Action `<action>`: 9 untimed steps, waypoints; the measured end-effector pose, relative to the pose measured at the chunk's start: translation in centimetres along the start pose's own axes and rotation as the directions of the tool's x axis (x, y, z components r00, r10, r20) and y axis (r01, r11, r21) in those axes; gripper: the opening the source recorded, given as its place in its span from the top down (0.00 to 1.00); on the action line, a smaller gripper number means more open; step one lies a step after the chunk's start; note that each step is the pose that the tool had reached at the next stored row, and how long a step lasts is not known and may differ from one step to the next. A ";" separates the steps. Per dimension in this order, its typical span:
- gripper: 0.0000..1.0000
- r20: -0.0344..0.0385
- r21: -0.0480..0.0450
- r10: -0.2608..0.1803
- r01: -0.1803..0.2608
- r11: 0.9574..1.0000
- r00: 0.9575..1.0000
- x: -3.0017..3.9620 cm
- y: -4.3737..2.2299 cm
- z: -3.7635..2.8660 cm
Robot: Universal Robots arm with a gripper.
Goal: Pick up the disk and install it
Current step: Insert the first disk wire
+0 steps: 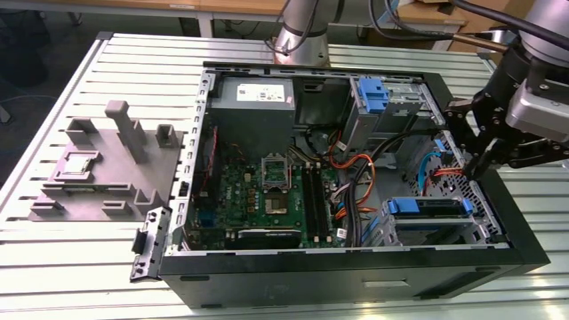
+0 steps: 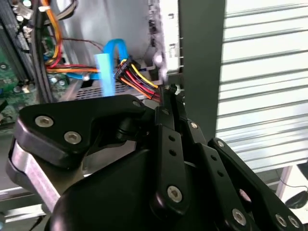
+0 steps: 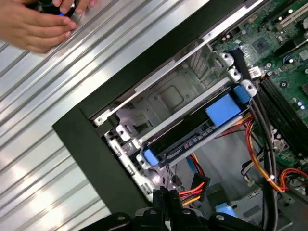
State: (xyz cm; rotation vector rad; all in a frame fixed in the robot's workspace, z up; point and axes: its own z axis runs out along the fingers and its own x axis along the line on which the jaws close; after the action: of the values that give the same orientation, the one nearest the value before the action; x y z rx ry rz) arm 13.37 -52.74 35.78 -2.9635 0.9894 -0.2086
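One arm, one gripper point(image 1: 484, 167); it hangs over the right wall of the open computer case point(image 1: 524, 247) in the exterior view. In that view its black fingers point down just inside the case's right edge, beside the orange and blue cables point(image 1: 427, 167). The fingers look nearly closed, most likely with a cable between them; in the second wrist view the fingertips point(image 2: 168, 96) nearly meet at a narrow point just beside a bundle of red, yellow and black wires point(image 2: 137, 79).

Disk point(image 3: 202, 130): sits in the drive cage in the first wrist view, grey body with blue rails and a blue tab, lying flat between the metal cage walls. In the exterior view the same disk point(image 1: 427, 208) shows at the near right corner of the case, blue rail facing up. Gripper is apart from it, farther back along the right wall.

First wrist view also shows a person's hand point(image 3: 36, 24) on the slatted table point(image 3: 38, 159), outside the case. Exterior view adds a grey fixture point(image 1: 106, 167) on the table, left of the case, and the motherboard point(image 1: 266, 193) at the case's middle.
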 end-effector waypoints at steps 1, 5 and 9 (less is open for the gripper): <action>0.84 0.000 0.000 0.000 0.000 1.000 1.000 -0.27 0.20 -0.04; 0.84 -0.002 -0.005 0.041 -0.041 0.999 0.999 -0.39 0.29 -0.03; 0.84 -0.007 -0.014 0.114 -0.114 0.993 0.994 -0.39 0.29 0.01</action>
State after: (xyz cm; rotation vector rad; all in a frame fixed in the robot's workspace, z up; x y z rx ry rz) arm 12.89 -52.74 35.70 -2.9088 1.1607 -0.2097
